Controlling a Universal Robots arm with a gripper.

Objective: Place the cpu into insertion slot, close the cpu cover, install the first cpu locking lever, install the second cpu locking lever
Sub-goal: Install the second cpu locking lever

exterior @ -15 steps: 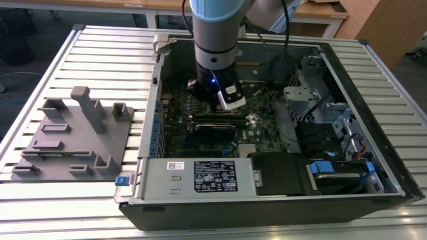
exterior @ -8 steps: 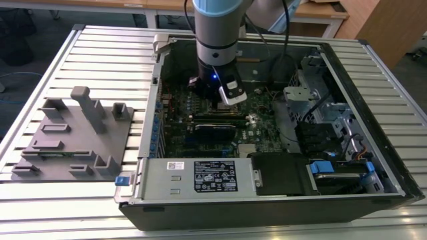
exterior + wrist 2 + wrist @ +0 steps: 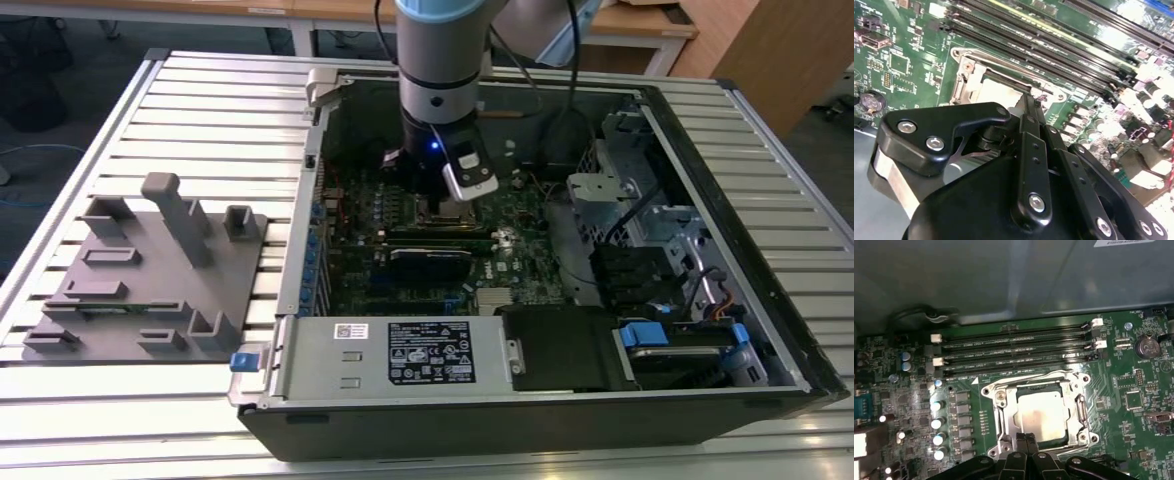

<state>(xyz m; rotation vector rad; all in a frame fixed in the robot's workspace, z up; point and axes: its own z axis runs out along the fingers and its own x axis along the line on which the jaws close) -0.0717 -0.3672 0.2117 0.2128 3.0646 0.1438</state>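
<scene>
Reaching straight down from the top of the exterior view: a single grey-and-silver robot arm [image 3: 438, 60] with pale blue joint caps, wrist vertical, a small blue light lit on its black lower section. At its end, a black two-fingered metal gripper [image 3: 1026, 440], fingers [image 3: 1030, 112] pressed together into a narrow point, linkage bars folded in, tips aimed downward.

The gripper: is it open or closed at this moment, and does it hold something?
Gripper: closed, fingers pressed together, holding nothing visible, tips at the edge of the cpu in the insertion slot.
</scene>
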